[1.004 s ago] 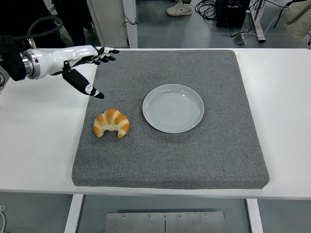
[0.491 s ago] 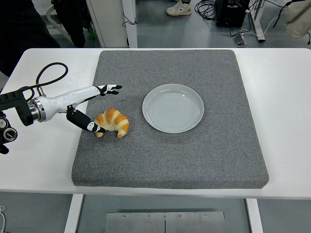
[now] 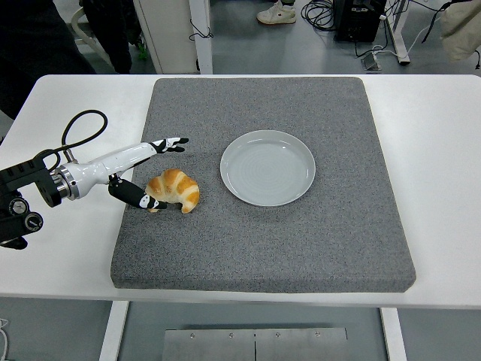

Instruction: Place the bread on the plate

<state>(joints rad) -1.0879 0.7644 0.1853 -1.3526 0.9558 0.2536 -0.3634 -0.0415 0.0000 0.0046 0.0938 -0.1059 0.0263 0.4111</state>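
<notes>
A golden croissant lies on the left part of the grey mat. An empty pale plate sits just right of it, near the mat's middle. My left hand reaches in from the left edge, low over the mat. Its fingers stretch out beyond the croissant's far side, while the thumb lies against the croissant's near left end. The hand is spread around the bread, not closed on it. My right arm is out of view.
The mat covers most of the white table. A black cable loops above my left forearm. Past the table's far edge are furniture legs, floor cables and a person's shoes.
My left hand has come down from the mat's far left corner to the croissant. Over the last half second it sank slightly, thumb settling at the bread's left end. The croissant has not moved.
</notes>
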